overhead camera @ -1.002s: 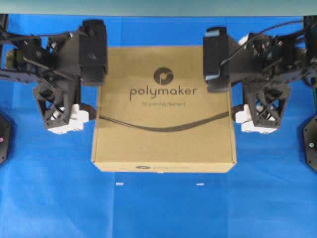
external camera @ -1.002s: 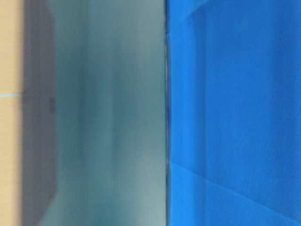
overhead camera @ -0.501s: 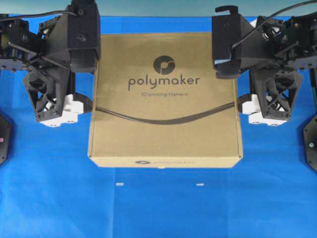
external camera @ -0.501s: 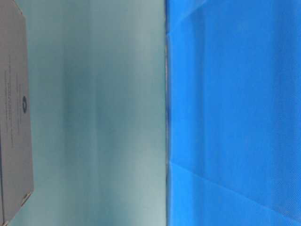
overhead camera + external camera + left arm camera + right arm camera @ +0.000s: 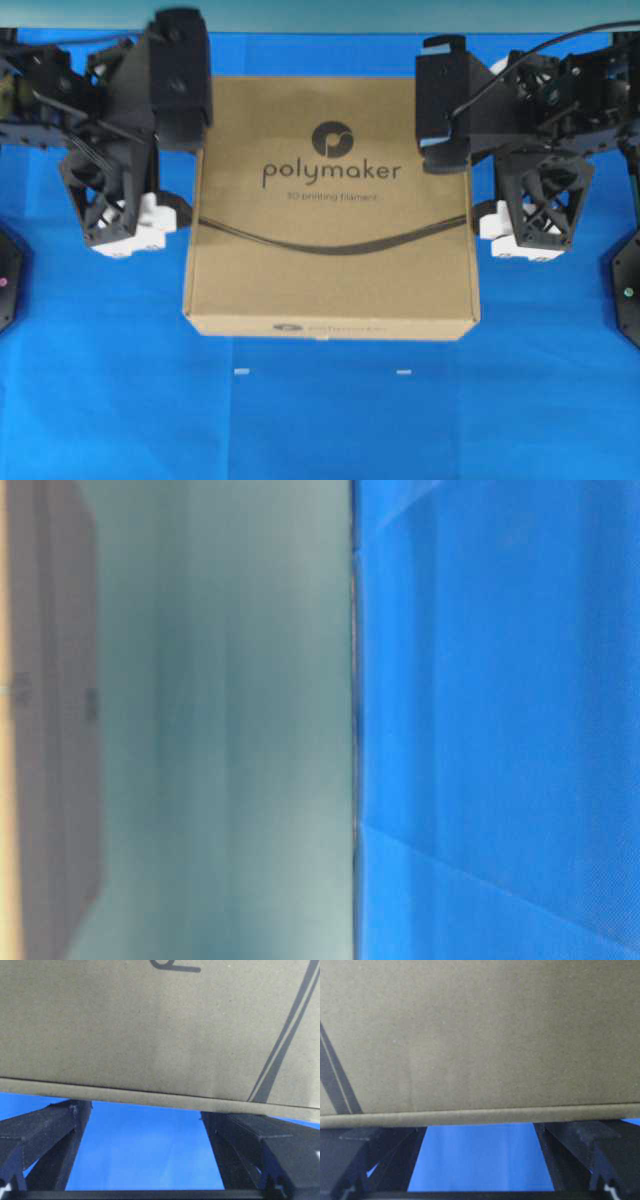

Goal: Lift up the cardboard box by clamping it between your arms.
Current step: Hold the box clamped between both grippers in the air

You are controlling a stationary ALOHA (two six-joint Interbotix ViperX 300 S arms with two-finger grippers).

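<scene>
Blue cloth [image 5: 320, 420] under cardboard box [image 5: 330, 260]; teal wall [image 5: 220, 720] behind.

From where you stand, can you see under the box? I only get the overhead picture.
Observer: Yes. The left wrist view shows blue cloth under the cardboard box edge, between two spread black fingers.
Operator: Same on the other side?
Observer: Yes, the right gripper has its fingers wide apart below the box edge too.
Operator: Is the box up off the table?
Observer: The table-level view is too blurred to say.
</scene>
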